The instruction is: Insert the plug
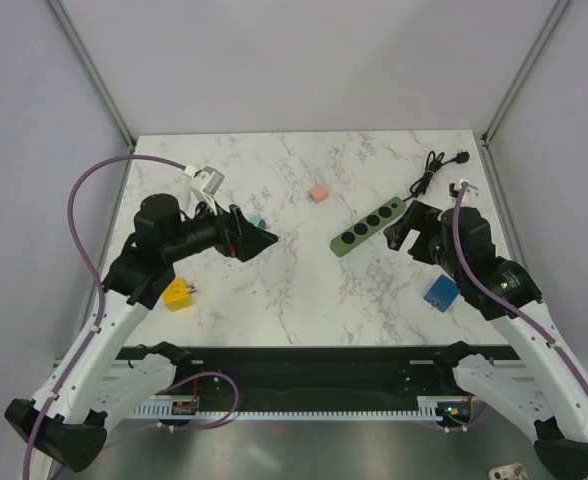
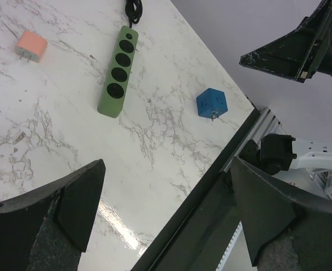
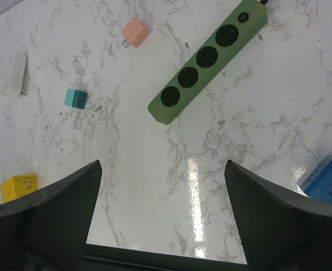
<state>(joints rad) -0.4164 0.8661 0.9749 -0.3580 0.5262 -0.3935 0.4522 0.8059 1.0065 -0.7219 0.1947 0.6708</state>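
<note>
Left hand (image 2: 166, 164) spread wide, empty, over left half of the table (image 1: 294, 290). Right hand (image 3: 161, 164) also wide, empty, near the green power strip (image 1: 369, 227), which lies diagonal at right. Salmon plug (image 1: 319, 193) lies apart, up-left of it.

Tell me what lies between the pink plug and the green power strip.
Bare marble only, between pink plug and green power strip; right wrist view shows it.
</note>
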